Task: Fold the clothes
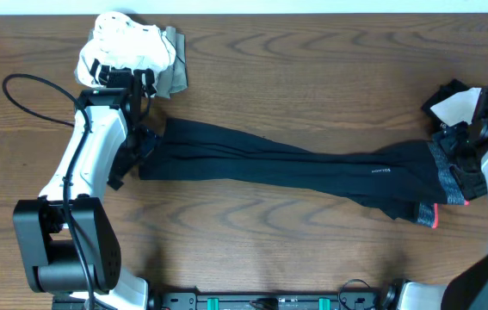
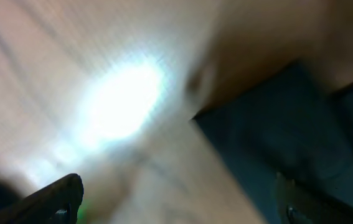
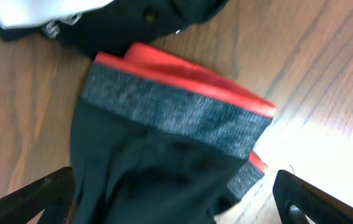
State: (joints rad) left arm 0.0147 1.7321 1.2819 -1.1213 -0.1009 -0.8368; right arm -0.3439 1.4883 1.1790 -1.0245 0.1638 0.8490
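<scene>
Across a wooden table [image 1: 312, 77], long black trousers [image 1: 295, 168] lie stretched out flat, their grey waistband [image 3: 176, 112] edged in red-orange. Past the trousers' leg end sits a bunched white top [image 1: 127, 47] with an olive piece [image 1: 175, 69] touching it; a black-and-white garment [image 1: 454, 103] lies just beyond the waistband. The left gripper [image 2: 179, 205] at the leg end and the right gripper [image 3: 173, 202] over the waistband both have their jaws spread wide, gripping nothing.
</scene>
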